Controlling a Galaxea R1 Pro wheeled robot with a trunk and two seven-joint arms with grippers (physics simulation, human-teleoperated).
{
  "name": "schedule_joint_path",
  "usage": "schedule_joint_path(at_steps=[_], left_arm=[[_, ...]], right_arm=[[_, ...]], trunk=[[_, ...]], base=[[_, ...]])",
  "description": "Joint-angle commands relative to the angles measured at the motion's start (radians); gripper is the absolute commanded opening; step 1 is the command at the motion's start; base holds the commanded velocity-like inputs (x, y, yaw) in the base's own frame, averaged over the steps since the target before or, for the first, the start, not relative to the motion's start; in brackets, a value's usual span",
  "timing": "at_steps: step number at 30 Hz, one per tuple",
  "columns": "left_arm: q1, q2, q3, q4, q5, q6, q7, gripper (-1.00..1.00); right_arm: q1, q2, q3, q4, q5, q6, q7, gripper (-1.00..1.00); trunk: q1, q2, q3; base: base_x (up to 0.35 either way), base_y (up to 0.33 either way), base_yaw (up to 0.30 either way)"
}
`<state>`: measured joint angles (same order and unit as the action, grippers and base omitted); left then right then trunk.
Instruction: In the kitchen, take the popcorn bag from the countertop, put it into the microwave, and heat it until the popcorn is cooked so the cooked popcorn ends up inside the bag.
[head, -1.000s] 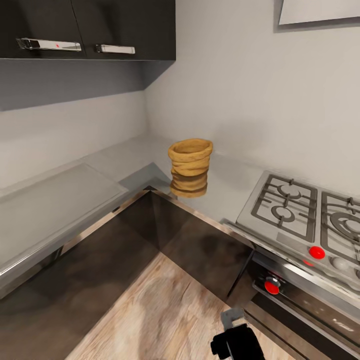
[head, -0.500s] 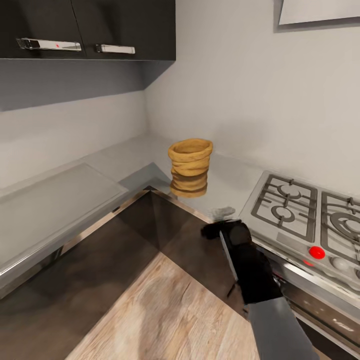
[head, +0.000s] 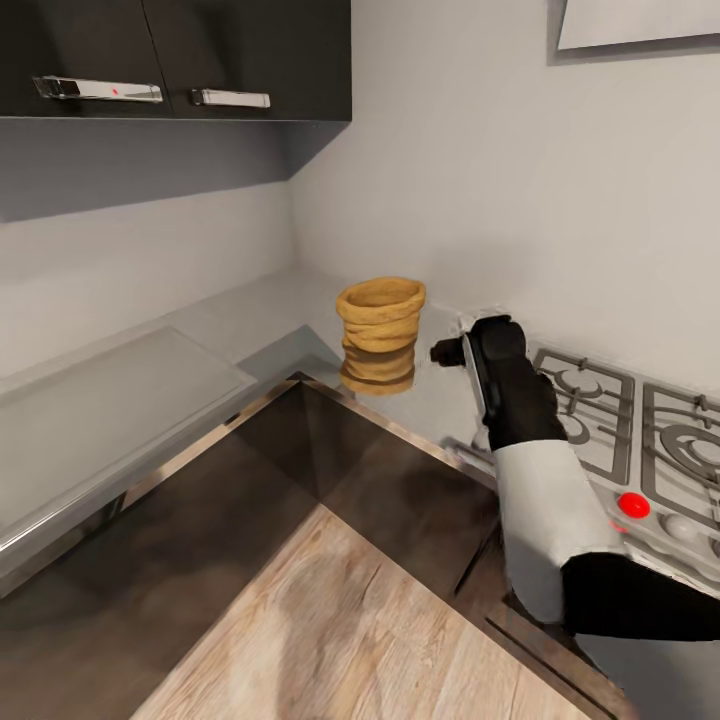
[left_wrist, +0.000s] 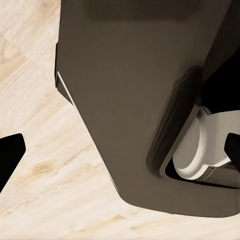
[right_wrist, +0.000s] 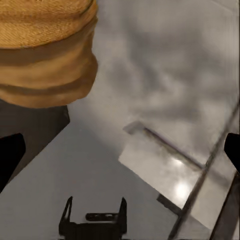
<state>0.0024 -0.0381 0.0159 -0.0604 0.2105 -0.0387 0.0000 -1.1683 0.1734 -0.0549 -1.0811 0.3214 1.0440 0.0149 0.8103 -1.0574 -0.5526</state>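
We see the bag (head: 380, 335) standing upright on the countertop (head: 250, 330), at the inner corner of the L-shaped worktop, close to its front edge above the dark cabinets (head: 330, 470). Our right gripper (head: 447, 351) hangs just beside it, on the hob (head: 610, 440) side, near but not touching — the arm reaches in over the hob's edge. Whether its jaws are apart or together we cannot tell from the head view. In the right wrist view the bag (right_wrist: 45, 50) bulges close ahead, its ringed folds resting on the grey countertop (right_wrist: 165, 65), and the dark fingertips (right_wrist: 10, 157) show at both edges of the frame, so the jaws stand wide apart with nothing between them. The left wrist view shows wood floor (left_wrist: 35, 150) and the robot's dark base (left_wrist: 130, 100) — there too the fingertips (left_wrist: 10, 155) sit far apart.
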Motion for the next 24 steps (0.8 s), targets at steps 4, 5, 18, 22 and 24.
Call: schedule_joint_path(at_steps=[4, 5, 18, 22, 24], left_arm=[[0.000, 0.000, 0.001, -0.001, 0.006, -0.001, 0.000, 1.00], [0.000, 0.000, 0.001, -0.001, 0.007, -0.001, 0.000, 1.00], [0.000, 0.000, 0.001, -0.001, 0.007, -0.001, 0.000, 1.00], [0.000, 0.000, 0.001, -0.001, 0.007, -0.001, 0.000, 1.00], [0.000, 0.000, 0.001, -0.001, 0.007, -0.001, 0.000, 1.00]], right_arm=[[-0.064, 0.001, -0.023, 0.046, -0.001, 0.003, -0.065, 1.00], [-0.066, 0.001, -0.023, 0.027, -0.002, 0.003, -0.068, 1.00], [-0.068, 0.001, -0.023, -0.065, -0.006, 0.003, -0.066, 1.00], [-0.068, 0.001, -0.024, -0.070, -0.007, 0.003, -0.063, 1.00], [-0.068, 0.001, -0.023, -0.071, -0.007, 0.003, -0.062, 1.00]], trunk=[[0.000, -0.001, -0.001], [0.000, -0.001, -0.001], [0.000, -0.001, -0.001], [0.000, -0.001, -0.001], [0.000, -0.001, -0.001]], base=[[0.000, 0.000, 0.000], [0.005, 0.000, 0.000], [0.295, -0.001, 0.000], [0.308, -0.097, 0.000], [0.288, -0.169, 0.000]])
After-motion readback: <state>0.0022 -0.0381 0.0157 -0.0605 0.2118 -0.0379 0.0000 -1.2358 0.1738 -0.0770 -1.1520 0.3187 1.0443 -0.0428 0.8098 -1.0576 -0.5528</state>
